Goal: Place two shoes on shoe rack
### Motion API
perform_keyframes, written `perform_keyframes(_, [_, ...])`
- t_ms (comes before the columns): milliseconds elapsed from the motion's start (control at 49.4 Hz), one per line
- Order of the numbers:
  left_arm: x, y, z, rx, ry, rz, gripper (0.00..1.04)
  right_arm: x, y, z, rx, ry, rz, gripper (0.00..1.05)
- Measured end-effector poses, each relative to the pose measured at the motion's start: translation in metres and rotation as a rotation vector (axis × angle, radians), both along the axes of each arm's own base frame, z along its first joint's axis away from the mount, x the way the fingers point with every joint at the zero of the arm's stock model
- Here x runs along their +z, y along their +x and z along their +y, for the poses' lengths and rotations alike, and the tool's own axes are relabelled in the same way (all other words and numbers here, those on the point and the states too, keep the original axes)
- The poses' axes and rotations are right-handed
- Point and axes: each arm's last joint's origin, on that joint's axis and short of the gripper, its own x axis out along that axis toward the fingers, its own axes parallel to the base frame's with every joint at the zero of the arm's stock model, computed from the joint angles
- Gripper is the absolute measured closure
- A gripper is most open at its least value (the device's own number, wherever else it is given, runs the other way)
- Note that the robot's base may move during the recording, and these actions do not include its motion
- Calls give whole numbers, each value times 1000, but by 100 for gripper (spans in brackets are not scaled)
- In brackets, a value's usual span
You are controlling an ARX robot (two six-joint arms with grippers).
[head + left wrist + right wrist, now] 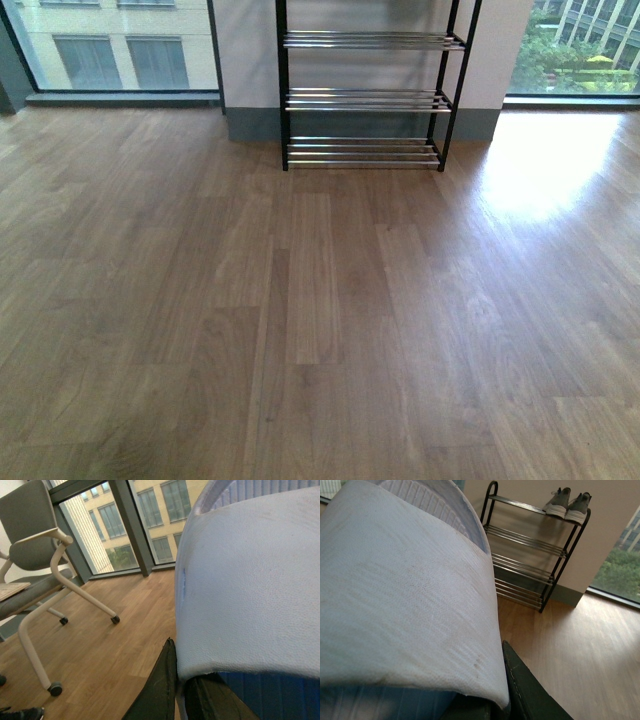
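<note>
Right wrist view gives me the two shoes (568, 505): the grey sneakers sit side by side on the top tier of the shoe rack (530, 540), at one end of it, against the wall. They are well apart from my right pincer (492, 705), with wooden floor (580, 650) between us. My right pincer is closed on the strap of a pale slide sandal (405, 595), which fills most of that view, with one dark finger (525, 690) showing beside the strap's edge.

My left pincer (181, 690) likewise grips the other sandal (250, 580) by its strap edge, with a grey chair (35, 535) on castors off by the window. From the front, the rack (362, 98) stands against the wall ahead, its top tier cut off by the frame.
</note>
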Motion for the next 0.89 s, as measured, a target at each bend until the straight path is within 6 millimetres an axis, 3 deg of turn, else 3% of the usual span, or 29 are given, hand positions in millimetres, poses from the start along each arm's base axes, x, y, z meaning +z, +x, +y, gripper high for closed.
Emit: perform_keyframes(892, [0,0,0,-3,1,1,103,0,0,0,3,1,0,103])
